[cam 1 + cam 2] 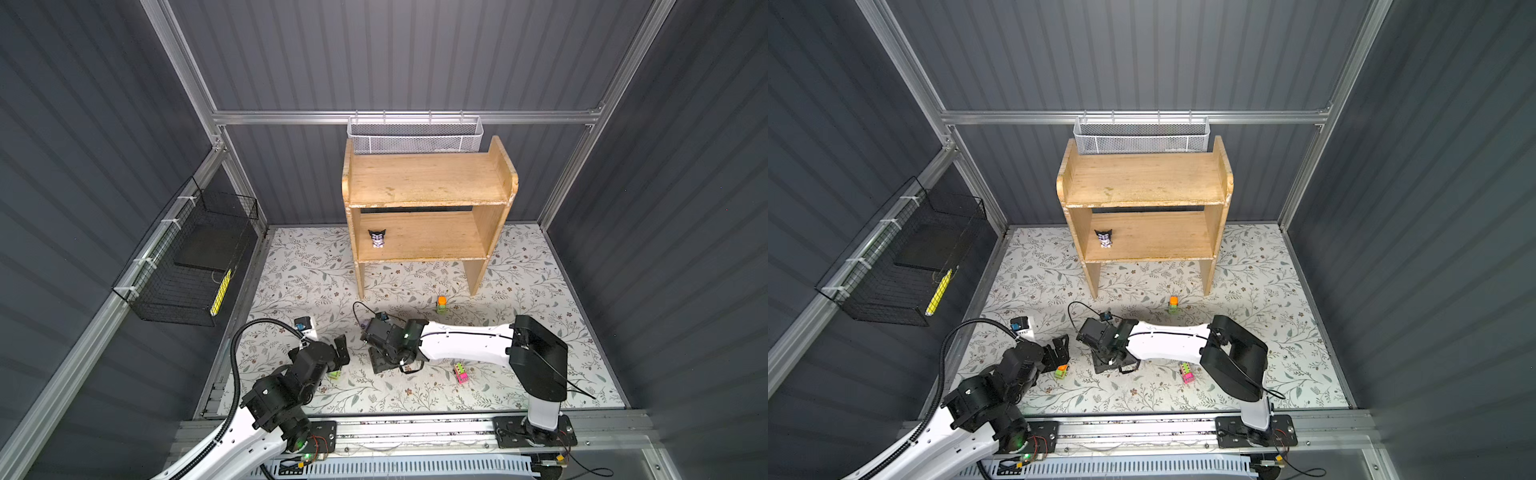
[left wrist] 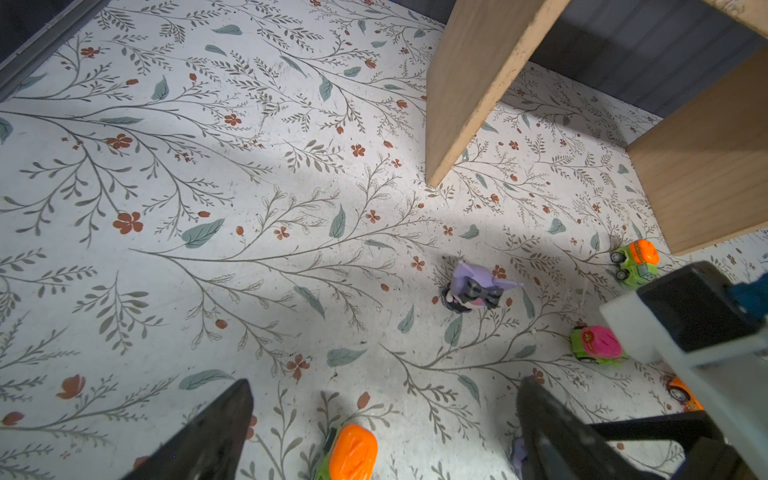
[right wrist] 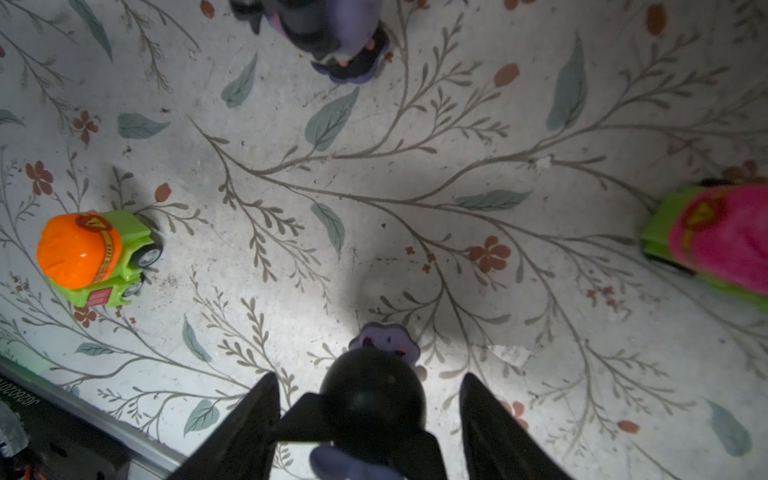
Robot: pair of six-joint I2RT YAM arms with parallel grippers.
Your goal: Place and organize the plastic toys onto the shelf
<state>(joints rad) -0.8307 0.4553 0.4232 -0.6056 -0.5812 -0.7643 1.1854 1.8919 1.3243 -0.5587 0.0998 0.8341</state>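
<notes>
The wooden shelf stands at the back, with one black-and-lilac figurine on its lower tier. My right gripper is open low over the floral mat, a finger on each side of a black-headed figurine; a gap shows beside one finger. My left gripper is wide open over an orange-and-green car. A third figurine stands on the mat between the arms. Another orange-and-green car and a pink-and-green car lie loose on the mat.
A white mesh basket hangs behind the shelf. A black wire basket hangs on the left wall. The shelf's leg stands just beyond the toys. The two grippers work close together at mid-mat.
</notes>
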